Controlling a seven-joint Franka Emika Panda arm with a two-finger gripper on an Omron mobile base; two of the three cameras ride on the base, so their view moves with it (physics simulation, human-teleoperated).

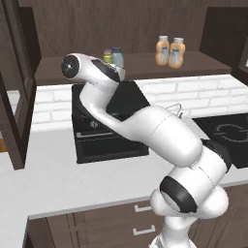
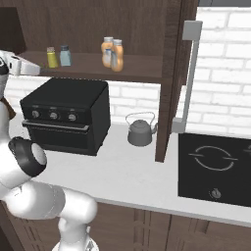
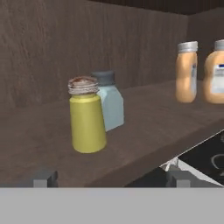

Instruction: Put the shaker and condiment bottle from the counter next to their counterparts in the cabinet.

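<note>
The yellow-green shaker (image 3: 87, 122) with its brownish cap stands upright on the cabinet shelf (image 3: 153, 127), touching or nearly touching the pale blue-grey shaker (image 3: 111, 105) behind it. Both shakers (image 1: 107, 56) (image 2: 51, 58) sit at the shelf's left part. Two near-identical orange bottles (image 3: 187, 72) (image 3: 214, 72) stand side by side further right (image 1: 162, 51) (image 2: 117, 55); I cannot tell them apart. My gripper (image 3: 111, 178) is open and holds nothing, a short way in front of the yellow-green shaker at the shelf's edge (image 1: 118, 72) (image 2: 34, 68).
Below the shelf a black toaster oven (image 2: 63, 115) stands on the white counter (image 2: 132, 171), with a grey kettle (image 2: 139, 131) to its right. A black cooktop (image 2: 215, 169) lies further right. The cabinet's side wall (image 2: 169, 73) and an open door (image 1: 14, 97) flank the shelf.
</note>
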